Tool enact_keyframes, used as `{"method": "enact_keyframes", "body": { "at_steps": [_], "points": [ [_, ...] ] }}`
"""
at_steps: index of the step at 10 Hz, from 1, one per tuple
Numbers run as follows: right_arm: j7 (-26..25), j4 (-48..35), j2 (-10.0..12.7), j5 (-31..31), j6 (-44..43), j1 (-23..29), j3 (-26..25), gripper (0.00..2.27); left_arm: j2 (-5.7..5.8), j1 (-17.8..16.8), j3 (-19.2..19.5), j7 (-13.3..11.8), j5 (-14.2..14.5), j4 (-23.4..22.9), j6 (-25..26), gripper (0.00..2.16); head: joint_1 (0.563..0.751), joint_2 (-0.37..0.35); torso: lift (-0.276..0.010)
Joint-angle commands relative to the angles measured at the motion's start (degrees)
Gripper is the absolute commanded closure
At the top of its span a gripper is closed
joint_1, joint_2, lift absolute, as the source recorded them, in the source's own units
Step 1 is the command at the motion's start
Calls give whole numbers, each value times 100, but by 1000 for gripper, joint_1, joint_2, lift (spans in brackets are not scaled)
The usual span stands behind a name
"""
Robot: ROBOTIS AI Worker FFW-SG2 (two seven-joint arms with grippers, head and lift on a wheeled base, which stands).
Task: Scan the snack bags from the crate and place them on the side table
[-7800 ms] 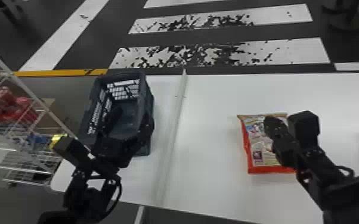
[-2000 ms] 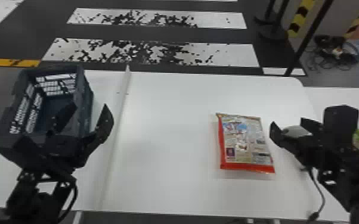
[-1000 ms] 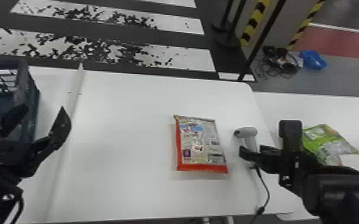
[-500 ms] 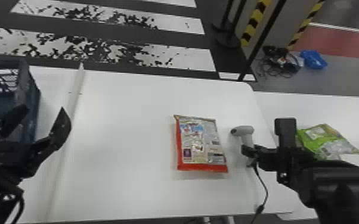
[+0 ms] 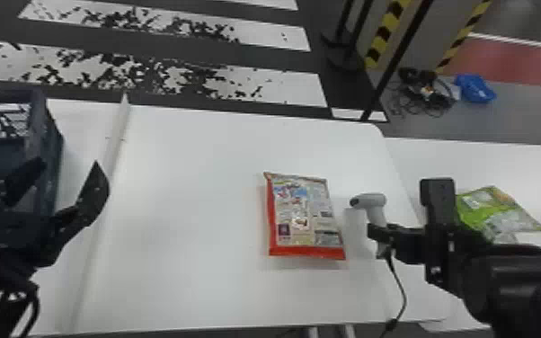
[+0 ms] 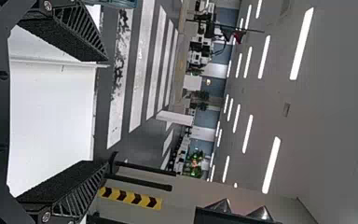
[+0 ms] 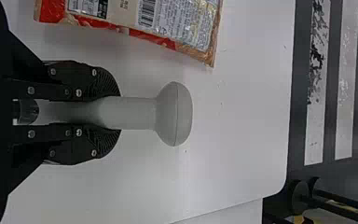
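Head view, crate (image 5: 50, 148) left, cable (image 5: 401, 286), green bag (image 5: 498, 209)

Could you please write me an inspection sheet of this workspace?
Surface: white table, side table at right.
Job's things: red-edged snack bag on table, green bag on side table, crate at left, scanner.
Clutter: blue object on the floor.
Grippers: left gripper open near the crate; right gripper shut on the scanner's handle.
Cables: scanner cable reaching the table's near edge; dark tangle on the floor.
Surroundings: white-striped floor, yellow-black markings.
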Motion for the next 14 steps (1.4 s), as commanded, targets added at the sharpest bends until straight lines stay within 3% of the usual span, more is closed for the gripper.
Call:
{"method": "enact_keyframes", "body": {
  "at_steps": [1, 5, 14],
  "points": [
    [-1, -639, 24, -12, 397, 276, -6, 2250, -10, -4, -3, 0, -4, -2, 0, 90, 695, -189, -81],
    [8, -1509, 94, -47, 942, 636, 187, 2250, -1, 5, -12, -18, 5, 7, 0, 90, 695, -155, -81],
    [8, -1580, 173, -39, 995, 610, 433, 2250, -1, 31, -12, -18, 5, -2, 0, 90, 695, -92, -81]
  ]
}}
